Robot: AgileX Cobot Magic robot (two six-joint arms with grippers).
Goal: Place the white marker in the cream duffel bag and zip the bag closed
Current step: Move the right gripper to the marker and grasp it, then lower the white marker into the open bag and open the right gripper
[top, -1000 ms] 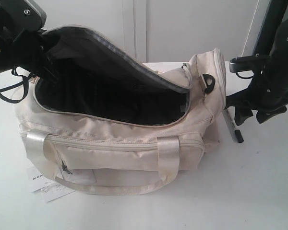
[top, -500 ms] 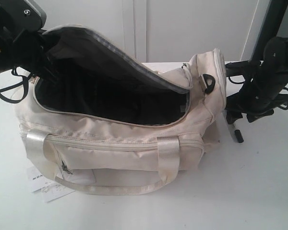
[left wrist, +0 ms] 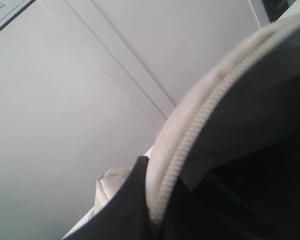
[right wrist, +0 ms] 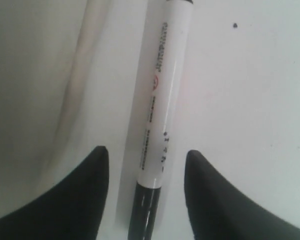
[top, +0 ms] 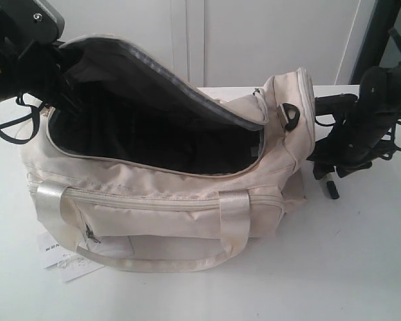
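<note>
Straddling the marker (right wrist: 160,95) on the bench (right wrist: 250,100), the right gripper (right wrist: 145,151) is spread, ready to pinch and lift it; the left gripper (top: 60,87) pinches the bag (top: 160,200) open.

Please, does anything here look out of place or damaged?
Nothing looks spilled or damaged. Only the white marker lies outside the cream duffel bag, on the table by its end, between the open jaws of the right gripper.

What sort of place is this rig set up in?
Likely an indoor lab or test bench, not a home: a plain white tabletop, blank white panels behind it, and just a cream duffel bag and a white marker staged for the job.
</note>
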